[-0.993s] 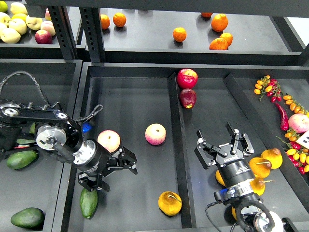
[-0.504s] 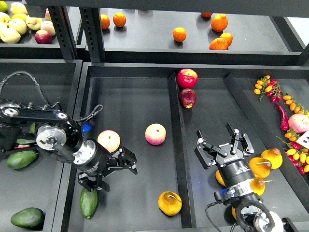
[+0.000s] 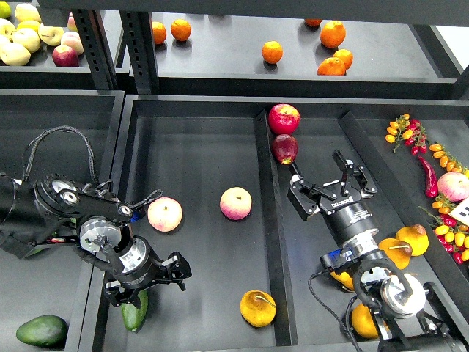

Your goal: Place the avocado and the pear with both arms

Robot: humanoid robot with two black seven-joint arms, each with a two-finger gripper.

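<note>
A dark green avocado lies at the front left of the middle tray. My left gripper is open and hovers just over the avocado's upper end, hiding part of it. A yellow-orange pear with a brown stem lies at the front of the same tray, to the right of the left gripper. My right gripper is open and empty over the right tray, well behind and to the right of that pear.
Two pink-and-yellow apples lie mid-tray. A red apple and a dark red fruit sit by the divider. More pears lie beside my right arm. Another avocado is in the left tray. Oranges are on the back shelf.
My left arm has moved down and to the left, bringing its gripper lower over the avocado. My right gripper has moved farther back and slightly left, toward the dark red fruit. No fruit has moved.
</note>
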